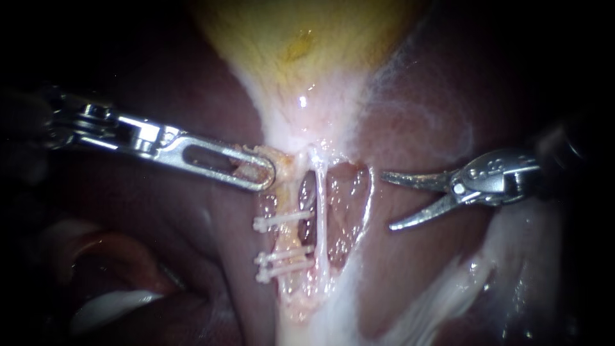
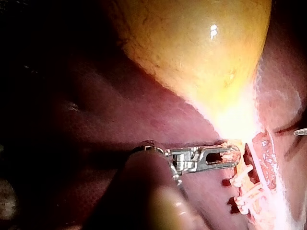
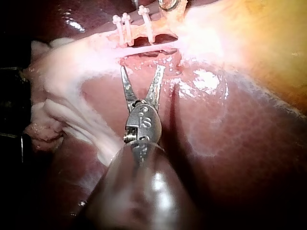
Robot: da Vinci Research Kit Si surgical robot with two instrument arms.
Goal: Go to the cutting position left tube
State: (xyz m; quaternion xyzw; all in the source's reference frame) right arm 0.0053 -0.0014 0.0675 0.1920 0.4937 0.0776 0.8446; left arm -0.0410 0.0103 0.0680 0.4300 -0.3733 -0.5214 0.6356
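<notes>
Darkness hiding both side edges, left instrument [image 1: 266,173] closed on tissue [image 1: 280,159] above clipped left tube [image 1: 289,237], right instrument [image 1: 388,200] spread wide, bare liver [image 1: 375,250] between.

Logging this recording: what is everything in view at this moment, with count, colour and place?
gallbladder: one, yellow, above the tubes.
liver: one, dark red-brown, around the gallbladder and tubes.
left tube: one, pale yellowish, running down from the gallbladder's narrow end.
clips: three, white, across the left tube; one higher, two close together lower.
right tube: one, thin, white, just right of the left tube.
neck tissue: one piece, yellowish, at the gallbladder's narrow end, above the clips.
left instrument: one, silver, jaws shut on the neck tissue.
right instrument: one, silver, jaws open, over the liver, apart from the tubes on their right.
</notes>
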